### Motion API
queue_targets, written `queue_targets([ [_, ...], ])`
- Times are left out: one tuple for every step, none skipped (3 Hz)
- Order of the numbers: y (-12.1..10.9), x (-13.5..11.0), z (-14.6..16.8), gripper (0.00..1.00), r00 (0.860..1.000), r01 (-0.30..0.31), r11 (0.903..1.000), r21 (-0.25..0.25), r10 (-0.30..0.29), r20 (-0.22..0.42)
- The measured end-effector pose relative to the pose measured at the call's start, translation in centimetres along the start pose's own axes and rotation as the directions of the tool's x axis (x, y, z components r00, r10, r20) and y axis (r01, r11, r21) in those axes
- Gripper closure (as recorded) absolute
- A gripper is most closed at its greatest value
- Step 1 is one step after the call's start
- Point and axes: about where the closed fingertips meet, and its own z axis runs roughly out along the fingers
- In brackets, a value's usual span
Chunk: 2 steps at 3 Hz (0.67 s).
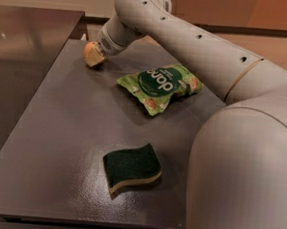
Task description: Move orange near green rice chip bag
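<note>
Where the dark grey matte tabletop (55, 144) runs to its far-left corner, the robot's gripper (94, 56) sits low, at or just above the surface. It is on the end of the pale cream jointed arm (190, 38), which reaches in from the right foreground. The gripper tip reads as a pale tan lump w/ an orange tint on its upper-left edge. Can't tell if it's released, clenched or grasping sth.

The small round orange fruit can be made out as a separate thing. The tint at the tip is the fruit, not the gripper.

The light green glossy rice chip bag (159, 82) has a dark green round label w/ white letters and chip pics. It lies flat and a bit crumpled on the far half of the table, to the right of the gripper, near it but clearly apart. The arm passes above and behind the bag.

A dark green wavy sponge w/ a tan base (131, 166) lies toward the front edge, approx mid-table, well apart from both bag and gripper.

A brown shiny counter (29, 41) stands beside the table on the left. The robot's big pale rounded body (247, 186) fills the right foreground.
</note>
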Motion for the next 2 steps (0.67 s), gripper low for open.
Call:
queue_targets([
  [0.1, -0.3, -1.0, 0.88, 1.0, 0.019, 0.9998, -0.004, -0.019, 0.018],
  [-0.5, -0.4, -3.6, 1.0, 0.999, 0.046, 0.9989, -0.005, -0.046, 0.024],
])
